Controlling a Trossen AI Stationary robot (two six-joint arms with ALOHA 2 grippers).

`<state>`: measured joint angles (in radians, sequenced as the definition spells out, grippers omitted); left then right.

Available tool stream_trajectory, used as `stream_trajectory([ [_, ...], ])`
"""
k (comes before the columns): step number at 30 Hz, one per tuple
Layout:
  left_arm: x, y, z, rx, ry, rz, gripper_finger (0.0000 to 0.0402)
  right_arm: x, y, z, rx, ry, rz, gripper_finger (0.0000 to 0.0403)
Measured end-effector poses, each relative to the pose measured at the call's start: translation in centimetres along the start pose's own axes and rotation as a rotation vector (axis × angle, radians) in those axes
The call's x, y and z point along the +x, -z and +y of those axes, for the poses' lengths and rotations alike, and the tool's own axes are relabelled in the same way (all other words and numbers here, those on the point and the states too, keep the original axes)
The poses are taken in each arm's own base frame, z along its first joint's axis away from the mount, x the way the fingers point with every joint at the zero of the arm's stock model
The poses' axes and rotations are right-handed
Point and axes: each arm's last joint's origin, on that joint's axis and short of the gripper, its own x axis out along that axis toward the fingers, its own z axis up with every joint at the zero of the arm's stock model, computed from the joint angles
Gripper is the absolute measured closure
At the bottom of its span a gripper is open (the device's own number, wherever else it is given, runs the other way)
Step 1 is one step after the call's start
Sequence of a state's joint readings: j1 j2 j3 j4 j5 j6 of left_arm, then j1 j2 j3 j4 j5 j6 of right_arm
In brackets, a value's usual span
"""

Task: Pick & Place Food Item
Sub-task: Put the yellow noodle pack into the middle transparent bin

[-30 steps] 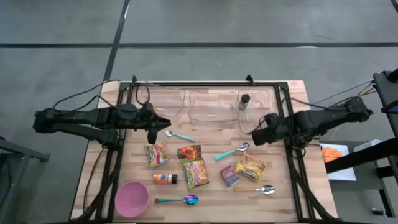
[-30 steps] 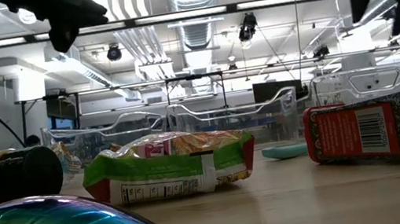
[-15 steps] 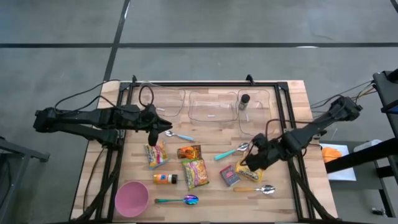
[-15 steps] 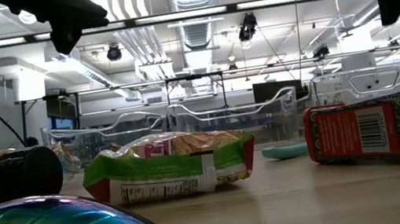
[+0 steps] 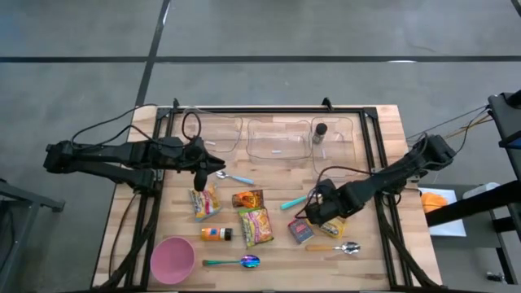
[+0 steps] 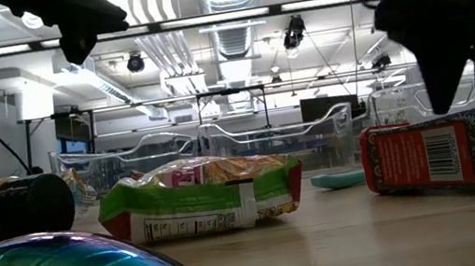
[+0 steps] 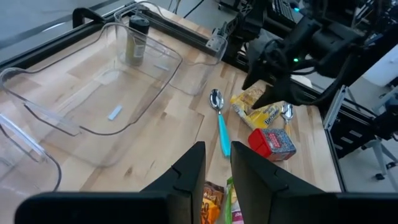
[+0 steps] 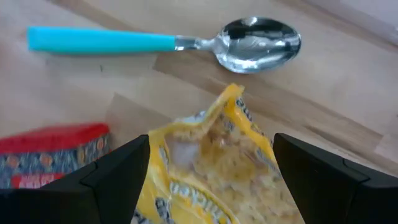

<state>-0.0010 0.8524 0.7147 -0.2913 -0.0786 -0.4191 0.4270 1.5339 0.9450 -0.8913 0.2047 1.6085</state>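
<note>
A yellow noodle packet (image 8: 217, 158) lies flat on the wooden table (image 5: 269, 175), right of the middle (image 5: 335, 223). My right gripper (image 8: 211, 180) hangs over it, pointing steeply down and open, one finger on each side of the packet. No touch shows. In the low view it is the dark shape (image 6: 454, 34) above the red box (image 6: 429, 153). My left gripper (image 5: 199, 175) hovers above the table's left half, with a narrow gap between its fingers (image 7: 214, 171) and nothing in it.
Three clear bins stand along the far edge (image 5: 278, 138); the right one holds a dark-capped bottle (image 5: 319, 132). Around the packet lie a teal-handled spoon (image 8: 180, 42), a red box (image 5: 300, 230), a silver spoon (image 5: 342, 248), other packets (image 5: 256, 226), a spice bottle (image 5: 216, 233) and a pink bowl (image 5: 172, 259).
My right gripper has come down and moved toward the table's near edge and left, from beside the right bin to just over the yellow packet, tipping to point more steeply down. Its fingers have stayed open.
</note>
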Motion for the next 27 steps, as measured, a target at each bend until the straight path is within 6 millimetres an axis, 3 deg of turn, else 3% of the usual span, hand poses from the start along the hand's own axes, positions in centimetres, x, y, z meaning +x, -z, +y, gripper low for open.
stream_trajectory([
  [5, 0.0, 0.0, 0.0, 0.000, 0.001, 0.001, 0.0316, 1.1, -0.7, 0.4, 0.010, 0.035, -0.003, 0.0087],
  [16, 0.0, 0.2, 0.1, 0.002, -0.008, 0.022, 0.0316, 2.2, -0.5, 1.1, 0.002, 0.046, 0.043, 0.0239],
  [27, 0.0, 0.2, 0.1, 0.002, -0.008, 0.022, 0.0316, 2.9, -0.3, 1.5, -0.064, 0.043, 0.060, 0.0357],
])
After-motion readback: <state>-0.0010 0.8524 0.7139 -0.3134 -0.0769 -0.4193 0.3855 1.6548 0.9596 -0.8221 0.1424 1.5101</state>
